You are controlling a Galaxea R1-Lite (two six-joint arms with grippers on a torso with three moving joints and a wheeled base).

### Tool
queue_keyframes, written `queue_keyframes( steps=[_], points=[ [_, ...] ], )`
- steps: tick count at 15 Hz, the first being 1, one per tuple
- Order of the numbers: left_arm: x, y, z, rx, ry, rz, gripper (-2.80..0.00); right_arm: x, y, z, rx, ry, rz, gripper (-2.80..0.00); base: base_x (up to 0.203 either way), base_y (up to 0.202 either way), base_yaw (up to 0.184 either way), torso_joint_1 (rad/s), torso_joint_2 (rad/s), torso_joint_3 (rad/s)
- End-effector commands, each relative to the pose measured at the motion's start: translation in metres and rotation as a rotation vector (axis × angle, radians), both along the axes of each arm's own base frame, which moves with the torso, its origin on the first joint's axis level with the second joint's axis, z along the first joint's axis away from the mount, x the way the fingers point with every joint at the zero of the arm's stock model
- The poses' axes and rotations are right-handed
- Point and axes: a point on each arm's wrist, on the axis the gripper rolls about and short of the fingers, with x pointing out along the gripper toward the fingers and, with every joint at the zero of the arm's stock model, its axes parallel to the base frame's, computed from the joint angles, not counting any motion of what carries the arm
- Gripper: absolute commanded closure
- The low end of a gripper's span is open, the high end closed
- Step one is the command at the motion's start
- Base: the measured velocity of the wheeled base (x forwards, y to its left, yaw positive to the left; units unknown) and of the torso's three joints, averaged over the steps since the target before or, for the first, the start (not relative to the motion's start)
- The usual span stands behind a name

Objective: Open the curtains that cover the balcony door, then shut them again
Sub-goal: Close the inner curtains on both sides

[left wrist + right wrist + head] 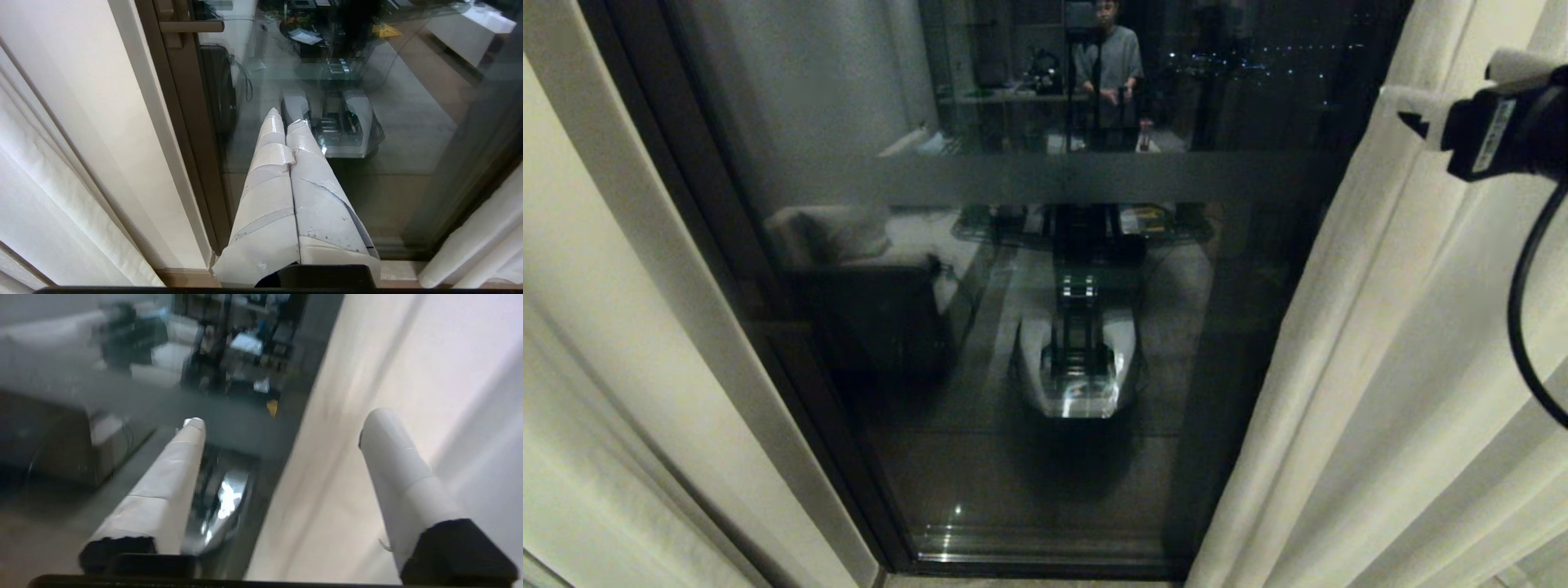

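Your curtains are drawn apart right now. The left curtain hangs along the left side of your head view, and the right curtain hangs along the right side in long pleats. Between them the balcony door is uncovered: dark glass in a near-black frame, with a frosted band running across it in the upper part. The glass mirrors the room behind you, including your own base, a sofa on the left and a person standing far back at a table.

Your right gripper is up at the right edge of the head view, just in front of the right curtain's upper folds. Its jaws stand wide apart and hold nothing; in the right wrist view one finger lies against the dark glass background and the other finger against the pale fabric, with the curtain's inner edge running between them. You cannot tell from these views whether either finger touches the cloth. A black cable loops down from the wrist in front of the curtain.

Your left gripper is out of the head view. In the left wrist view its fingers are pressed together with nothing between them, pointing forward at the glass near the door's left frame.
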Motion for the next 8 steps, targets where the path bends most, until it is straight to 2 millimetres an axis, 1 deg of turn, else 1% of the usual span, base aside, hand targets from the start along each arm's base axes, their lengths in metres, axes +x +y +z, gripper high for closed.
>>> queue_keyframes(
  steps=[1, 3, 5, 7, 8],
  points=[
    [0.000, 0.000, 0.000, 0.000, 0.000, 0.001, 0.00, -0.041, -0.015, -0.012, 0.000, -0.008, -0.004, -2.80, 0.000, 0.000, 0.000, 0.000, 0.00, 0.000],
    [0.000, 0.000, 0.000, 0.000, 0.000, 0.001, 0.00, -0.065, -0.024, -0.034, -0.014, 0.021, -0.008, -2.80, 0.000, 0.000, 0.000, 0.000, 0.00, 0.000],
    [0.000, 0.000, 0.000, 0.001, 0.000, 0.001, 0.00, -0.082, -0.033, -0.057, -0.031, 0.052, -0.033, -2.80, 0.000, 0.000, 0.000, 0.000, 0.00, 0.000],
    [0.000, 0.000, 0.000, 0.000, 0.000, 0.001, 0.00, -0.096, -0.047, -0.078, -0.060, 0.080, -0.119, -2.80, 0.000, 0.000, 0.000, 0.000, 0.00, 0.000],
    [0.000, 0.000, 0.000, 0.000, 0.000, 0.001, 0.00, -0.104, -0.053, -0.085, -0.067, 0.082, -0.159, -2.80, 0.000, 0.000, 0.000, 0.000, 0.00, 0.000]
  ],
)
